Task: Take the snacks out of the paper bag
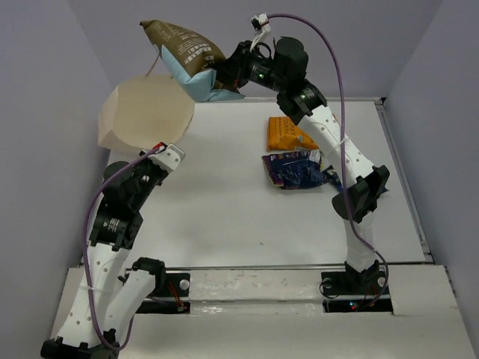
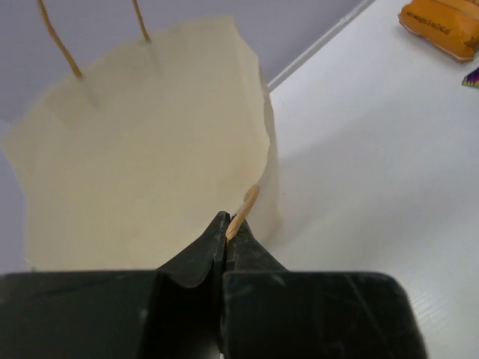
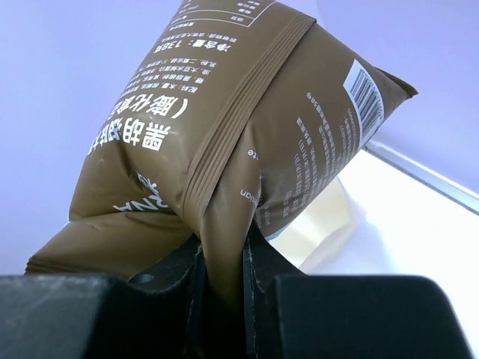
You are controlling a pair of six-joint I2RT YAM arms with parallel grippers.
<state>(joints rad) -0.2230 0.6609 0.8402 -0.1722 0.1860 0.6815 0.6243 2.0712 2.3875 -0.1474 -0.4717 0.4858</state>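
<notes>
The cream paper bag (image 1: 146,112) stands at the far left of the table. My left gripper (image 1: 161,149) is shut on its brown loop handle (image 2: 243,209), right at the bag's near side (image 2: 150,164). My right gripper (image 1: 221,75) is shut on a brown snack packet (image 1: 183,45) with white lettering and holds it in the air above and right of the bag; the packet fills the right wrist view (image 3: 239,134). The other side of the brown packet is light teal. An orange packet (image 1: 288,134) and a dark blue packet (image 1: 296,170) lie on the table at the right.
The white table (image 1: 224,209) has a raised rail along its right edge (image 1: 404,172). Grey walls close in the left, back and right sides. The right arm's elbow (image 1: 359,191) stands beside the blue packet.
</notes>
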